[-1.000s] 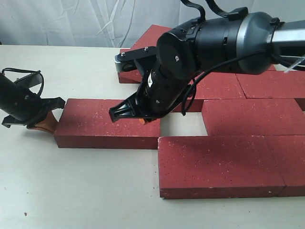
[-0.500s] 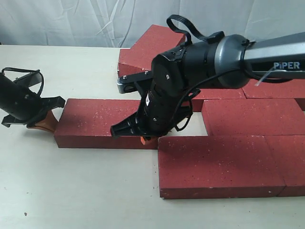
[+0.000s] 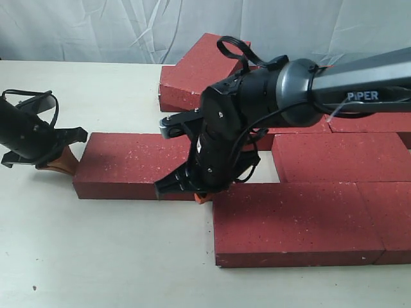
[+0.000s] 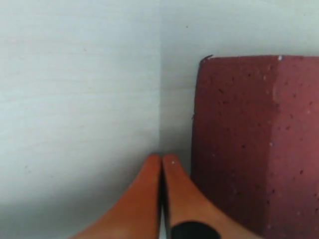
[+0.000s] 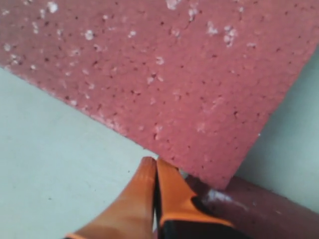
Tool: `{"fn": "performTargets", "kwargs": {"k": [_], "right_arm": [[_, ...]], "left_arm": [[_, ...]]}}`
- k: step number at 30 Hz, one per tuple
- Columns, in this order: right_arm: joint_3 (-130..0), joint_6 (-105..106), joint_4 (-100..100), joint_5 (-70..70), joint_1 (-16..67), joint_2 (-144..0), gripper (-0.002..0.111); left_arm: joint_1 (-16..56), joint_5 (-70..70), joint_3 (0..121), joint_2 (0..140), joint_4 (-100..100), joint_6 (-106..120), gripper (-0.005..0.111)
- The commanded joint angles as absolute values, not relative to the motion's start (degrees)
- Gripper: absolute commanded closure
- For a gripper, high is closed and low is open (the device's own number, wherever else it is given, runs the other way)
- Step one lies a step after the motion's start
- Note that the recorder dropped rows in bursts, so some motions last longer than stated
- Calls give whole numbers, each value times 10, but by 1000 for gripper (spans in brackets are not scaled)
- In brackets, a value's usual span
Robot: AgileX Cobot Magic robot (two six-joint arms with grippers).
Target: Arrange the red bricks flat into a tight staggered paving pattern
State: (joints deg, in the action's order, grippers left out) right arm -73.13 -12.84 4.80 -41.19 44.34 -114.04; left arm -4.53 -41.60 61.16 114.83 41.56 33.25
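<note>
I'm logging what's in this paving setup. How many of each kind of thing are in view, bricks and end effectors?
red bricks: 7 that can be told apart; the right arm hides part of the back rows, so there may be more
end effectors: 2, the left end effector and the right end effector, both shut and empty
total: 9

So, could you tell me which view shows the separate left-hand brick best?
The exterior view: most of the brick shows. The left wrist view shows only one end; the right wrist view only a corner of its top.
</note>
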Motion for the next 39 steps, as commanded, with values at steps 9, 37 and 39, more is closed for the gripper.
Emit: {"fn": "performTargets", "kwargs": {"k": [9, 37, 39], "right_arm": [[-729, -123, 33, -392, 440, -1135, 109], [-729, -127, 0, -420, 440, -1060, 109], [-729, -127, 0, -420, 440, -1060, 109]], "left_arm": [[-44, -373, 610, 1150, 406, 332, 107], [-44, -433, 610, 1150, 418, 330, 107], [-44, -449, 610, 1150, 418, 330, 107]]}}
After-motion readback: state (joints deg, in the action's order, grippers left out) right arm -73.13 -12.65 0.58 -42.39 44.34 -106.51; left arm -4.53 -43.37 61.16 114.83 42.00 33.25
